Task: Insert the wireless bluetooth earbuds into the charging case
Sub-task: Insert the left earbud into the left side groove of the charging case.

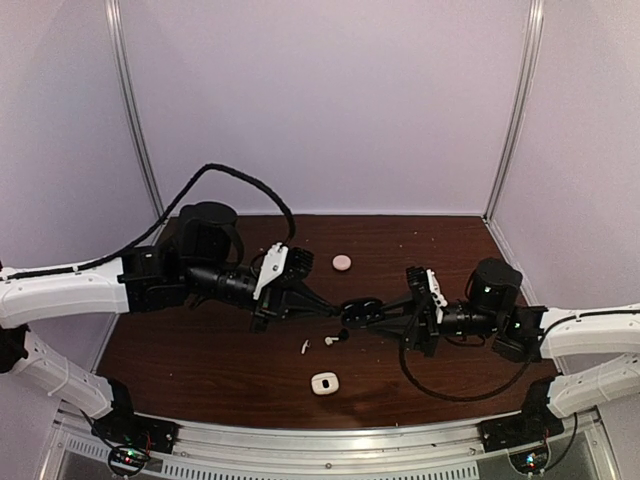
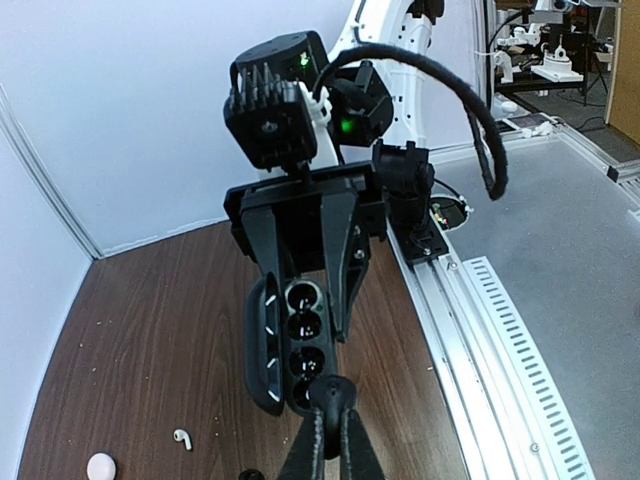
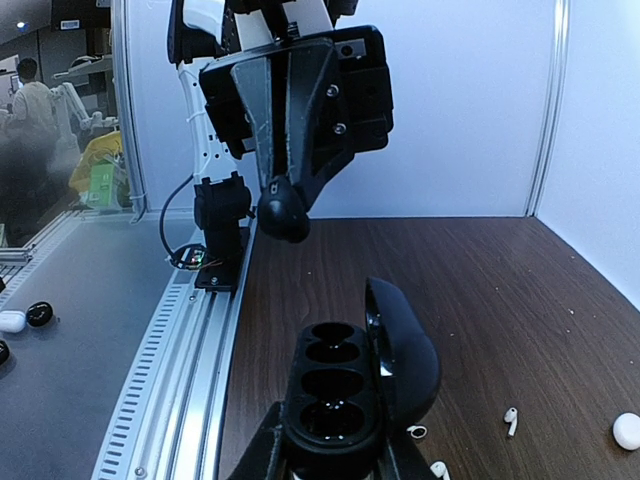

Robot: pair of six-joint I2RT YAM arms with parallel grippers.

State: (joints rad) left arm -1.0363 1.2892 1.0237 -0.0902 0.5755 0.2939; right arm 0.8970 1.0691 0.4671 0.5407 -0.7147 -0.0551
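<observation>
My right gripper (image 3: 335,455) is shut on an open black charging case (image 3: 335,385), its lid (image 3: 405,360) raised to the right and several empty wells showing. My left gripper (image 2: 335,420) is shut on a small rounded black earbud (image 2: 335,395). It holds the earbud just off the far end of the case (image 2: 300,340), clear of the wells. In the top view the two grippers meet mid-table, left (image 1: 335,312) and right (image 1: 375,315). Loose white stemmed earbuds (image 1: 305,346) (image 1: 330,341) lie on the wood just in front of them.
A white charging case (image 1: 324,383) sits nearer the front edge and a pale round case (image 1: 342,262) lies toward the back. The metal rail (image 1: 330,440) runs along the front. White walls enclose the brown table (image 1: 200,350).
</observation>
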